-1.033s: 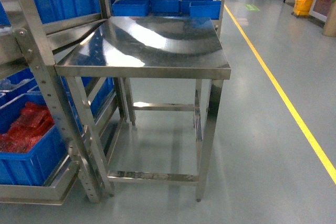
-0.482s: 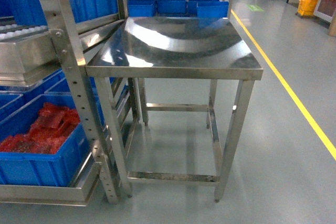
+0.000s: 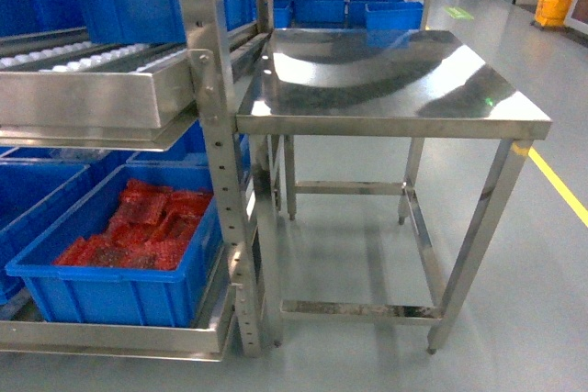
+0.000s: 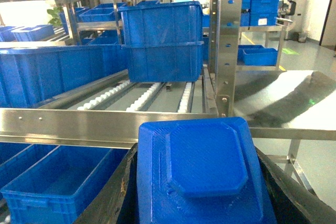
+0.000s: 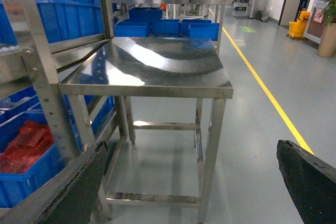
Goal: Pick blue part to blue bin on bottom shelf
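- Steel rack [image 3: 216, 135] filling the left of the head view; roller tier [image 3: 83, 89] up top, bottom shelf [image 3: 119, 335] below with its flat front lip, reachable but not yet approached by either arm.
- Small steel-framed table [image 3: 395, 89] just beside the rack on the right, legs on the grey floor [image 3: 524, 319]; no part in the task.
- On the bottom shelf, a blue bin [image 3: 129, 268] heaped with red parts [image 3: 138, 231]; judged the wrong bin for a blue piece.
- Left of it, another blue bin [image 4: 58, 187], seen from the left wrist view with nothing visible inside; judged the likelier target, though not certain.
- Blue part [image 4: 202, 174], an octagonal boss on a flat plate, clamped in the left gripper [image 4: 199, 192] above and in front of the shelf; pick judged done.
- Right gripper [image 5: 189, 182] spread wide, holding nothing, pointed at the table.
- Left to do, by judgement: lower toward the bottom shelf, reach over the bin, release.
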